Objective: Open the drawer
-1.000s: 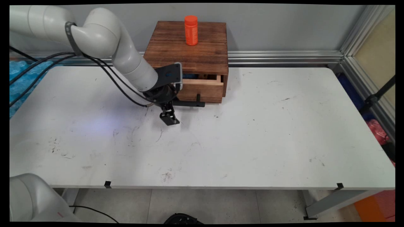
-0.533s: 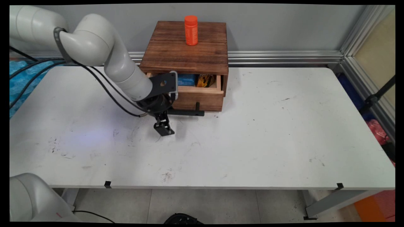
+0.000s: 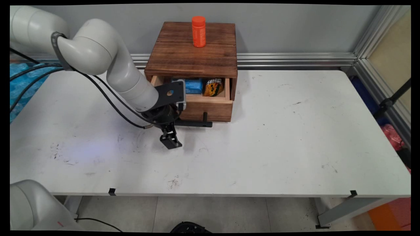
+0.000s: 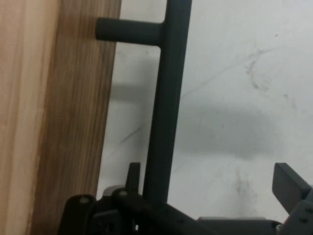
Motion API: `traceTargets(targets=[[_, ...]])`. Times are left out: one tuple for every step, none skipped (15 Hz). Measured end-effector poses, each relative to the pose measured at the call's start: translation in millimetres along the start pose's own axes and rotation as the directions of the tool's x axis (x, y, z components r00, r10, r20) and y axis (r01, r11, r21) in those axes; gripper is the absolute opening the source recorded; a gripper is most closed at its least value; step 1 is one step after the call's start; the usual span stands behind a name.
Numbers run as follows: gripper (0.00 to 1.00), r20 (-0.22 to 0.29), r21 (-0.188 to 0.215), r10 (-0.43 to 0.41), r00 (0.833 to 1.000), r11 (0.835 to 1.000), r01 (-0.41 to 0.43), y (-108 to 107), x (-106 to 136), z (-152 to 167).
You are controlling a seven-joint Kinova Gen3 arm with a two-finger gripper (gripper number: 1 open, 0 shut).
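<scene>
At frame centre-left, the gripper (image 3: 170,136), fingers spread, hooks the black handle (image 3: 193,124) of a half-open wooden drawer (image 3: 206,106). A straight, level pull should keep it from jamming.

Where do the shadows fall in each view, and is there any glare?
Main view: the wooden box throws a soft shadow to its right on the table; a soft bluish-white glare shows on the table's left part. Hand view: a soft grey shadow lies on the table beside the drawer handle.
</scene>
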Motion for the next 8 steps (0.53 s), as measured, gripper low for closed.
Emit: traceTargets(targets=[[1.00, -0.001, -0.001, -0.001, 1.000, 1.000, 0.001, 1.6, 1.3, -0.4], [1.00, -0.004, -0.002, -0.002, 1.000, 1.000, 0.002, 3.9, 3.2, -0.9], [1.00, -0.005, -0.004, -0.004, 1.000, 1.000, 0.004, 6.3, 4.9, -1.5], [1.00, -0.007, -0.006, -0.005, 1.000, 1.000, 0.005, 8.4, 6.4, -2.0], [1.00, -0.009, -0.009, -0.007, 1.000, 1.000, 0.007, 11.1, 8.1, -2.6], [1.00, -0.011, -0.012, -0.009, 1.000, 1.000, 0.009, 14.0, 9.6, -3.2], [1.00, -0.013, -0.015, -0.011, 1.000, 1.000, 0.011, 16.5, 10.8, -3.7], [1.00, -0.015, -0.020, -0.014, 1.000, 1.000, 0.013, 19.6, 12.5, -4.3]])
